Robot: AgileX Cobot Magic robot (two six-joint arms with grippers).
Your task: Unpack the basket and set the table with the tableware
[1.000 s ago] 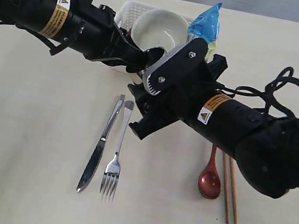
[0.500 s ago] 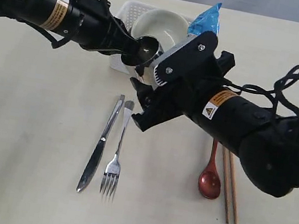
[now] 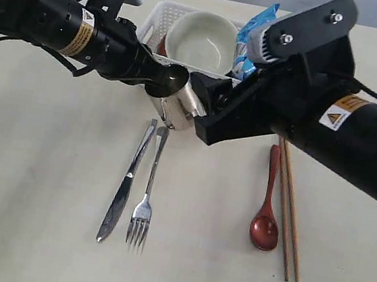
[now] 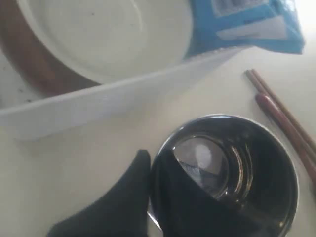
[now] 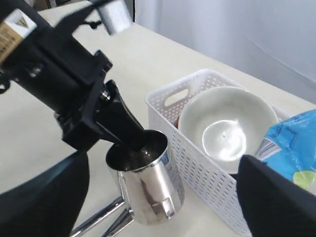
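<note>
My left gripper is shut on the rim of the steel mug, one finger inside and one outside. The mug is slightly tilted, just in front of the white basket, over the handle ends of the knife and fork. My right gripper stands open, its fingers above and to the right of the mug without touching. In the basket a cream bowl rests on a red-brown plate. A red-brown spoon and chopsticks lie on the table.
A blue snack bag leans at the basket's right end, close to my right arm. Both arms reach in from opposite sides. The bowl fills most of it.
My left gripper has carried the mug out from the basket's edge and down toward the table. My right arm has drawn back up and to the right, its jaws wider.
</note>
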